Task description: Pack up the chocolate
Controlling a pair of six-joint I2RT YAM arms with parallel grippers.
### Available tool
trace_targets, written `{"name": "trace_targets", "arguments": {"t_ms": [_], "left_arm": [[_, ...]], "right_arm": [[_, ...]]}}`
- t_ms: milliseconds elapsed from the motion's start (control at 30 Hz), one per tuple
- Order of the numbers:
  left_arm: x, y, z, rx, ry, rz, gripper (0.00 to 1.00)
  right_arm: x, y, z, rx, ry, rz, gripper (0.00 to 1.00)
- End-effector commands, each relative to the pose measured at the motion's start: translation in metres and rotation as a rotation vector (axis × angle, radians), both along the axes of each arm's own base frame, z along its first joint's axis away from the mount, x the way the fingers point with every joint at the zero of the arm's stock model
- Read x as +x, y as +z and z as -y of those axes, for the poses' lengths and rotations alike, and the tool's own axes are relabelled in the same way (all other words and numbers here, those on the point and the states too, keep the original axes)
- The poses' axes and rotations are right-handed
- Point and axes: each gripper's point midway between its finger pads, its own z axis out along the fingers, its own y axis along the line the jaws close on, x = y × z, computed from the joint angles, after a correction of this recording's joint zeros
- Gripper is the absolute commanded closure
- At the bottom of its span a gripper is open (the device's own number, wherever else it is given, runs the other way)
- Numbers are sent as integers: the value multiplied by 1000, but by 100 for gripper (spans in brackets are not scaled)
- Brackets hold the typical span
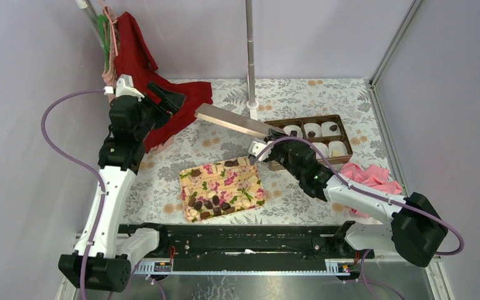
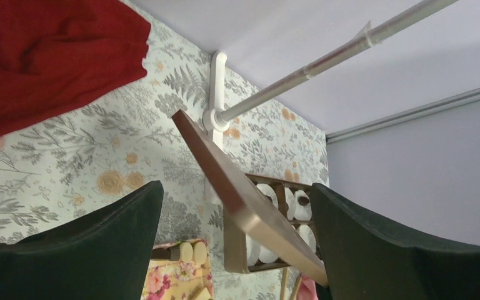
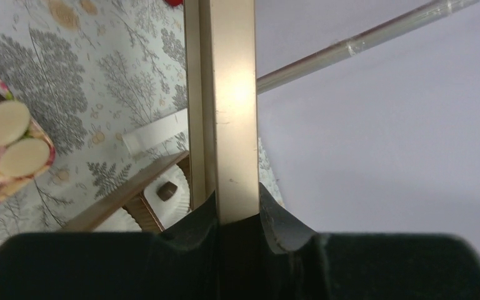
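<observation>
The chocolate [image 1: 209, 202], several small dark pieces, lies on a floral tray [image 1: 250, 170] at the table's middle. A few more pieces sit in white paper cups in the brown box [image 1: 340, 124] at the right; one shows in the right wrist view [image 3: 167, 190]. My right gripper [image 1: 264, 147] is shut on one end of the box's gold lid [image 1: 231, 122] and holds it tilted above the table; the same grip shows in its own view [image 3: 236, 209]. My left gripper [image 1: 174, 99] is open by the lid's far end. In the left wrist view the lid [image 2: 225, 175] shows between the open fingers [image 2: 100, 244].
A red cloth [image 1: 144, 69] hangs and drapes at the back left beside the left arm. A pink cloth [image 1: 369, 175] lies right of the box. An upright pole [image 1: 250, 50] stands behind the box. Walls close in the back and the sides.
</observation>
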Motion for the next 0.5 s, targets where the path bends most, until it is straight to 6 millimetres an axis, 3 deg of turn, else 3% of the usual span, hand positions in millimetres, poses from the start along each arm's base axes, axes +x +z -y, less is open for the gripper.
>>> {"name": "trace_targets", "arguments": {"t_ms": [0,333,467], "left_arm": [[3,-6,16,-86,-116,-34,6],[8,-43,45,-138,-293,-167,7],[6,-57,45,-124,-309,-205,8]], "right_arm": [[-10,85,2,96,27,309,100],[-25,100,6,41,-11,537,100],[-27,104,7,42,-25,591,100]]}}
